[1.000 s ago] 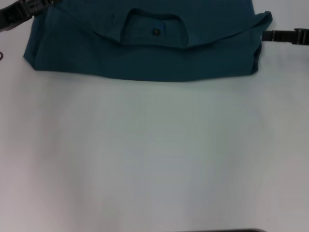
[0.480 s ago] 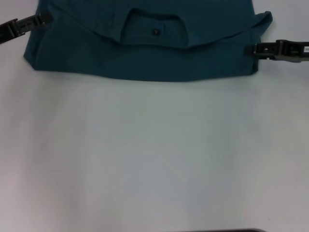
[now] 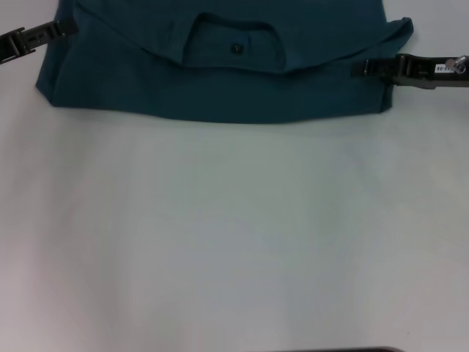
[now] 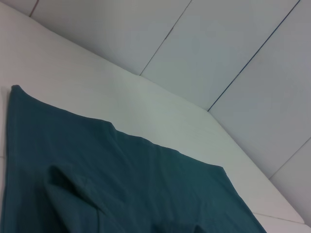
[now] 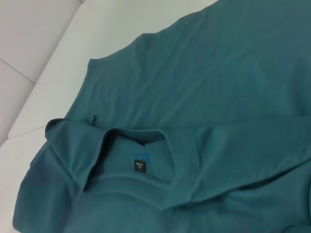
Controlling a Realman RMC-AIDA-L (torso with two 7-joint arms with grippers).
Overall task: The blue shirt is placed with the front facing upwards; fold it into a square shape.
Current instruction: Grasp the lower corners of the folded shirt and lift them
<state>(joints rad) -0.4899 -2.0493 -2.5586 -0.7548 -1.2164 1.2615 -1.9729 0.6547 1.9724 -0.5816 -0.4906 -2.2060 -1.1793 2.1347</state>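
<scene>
Dark teal-blue cotton T-shirt (image 3: pixel 220 73) lay part-folded w/ collar up at white tabletop's (image 3: pixel 234 242) far edge, squaring left; left gripper (image 3: pixel 69 28) & right gripper (image 3: pixel 357 68) touched its sides, grip state unclear.

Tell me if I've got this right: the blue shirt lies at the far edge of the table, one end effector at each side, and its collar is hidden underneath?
Not quite. The collar of the blue shirt faces up in plain sight, as the head view shows. The left end effector and right end effector do sit at its two sides.
</scene>
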